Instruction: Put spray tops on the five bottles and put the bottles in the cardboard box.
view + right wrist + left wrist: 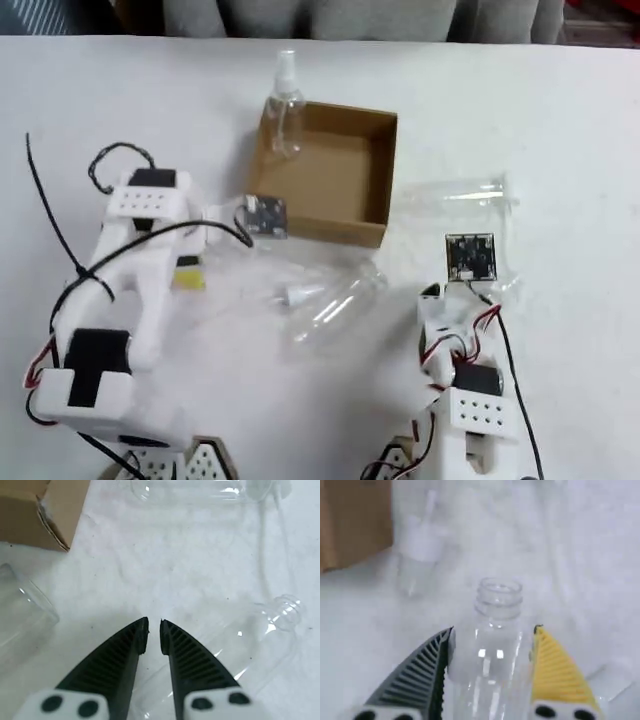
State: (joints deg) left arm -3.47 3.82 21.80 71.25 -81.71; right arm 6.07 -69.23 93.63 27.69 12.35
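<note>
— Starting at our left gripper [494, 628]: what have we got?
— We have its black and yellow jaws clamped on a clear bottle [495, 670], one on each side of the body; the open neck points away from the gripper.
— And past the neck?
— We see a white spray top [420, 547] lying on the table [355, 630], blurred, and the box [350, 520] off to one side of it.
— Our right gripper [153, 625]?
— Closed to a thin slit, empty. It hangs over a second bottle [260, 650] that lies on the table with its neck open.
— Farther out?
— A third bottle [460, 195] lies just right of the box, and a fourth bottle [340, 300] lies between our two arms, near the box's front wall, with the spray top close against it. The box itself is brown cardboard, open on top. A capped bottle [285, 110] stands at the box's far left corner; we cannot tell whether it is inside or just behind.
</note>
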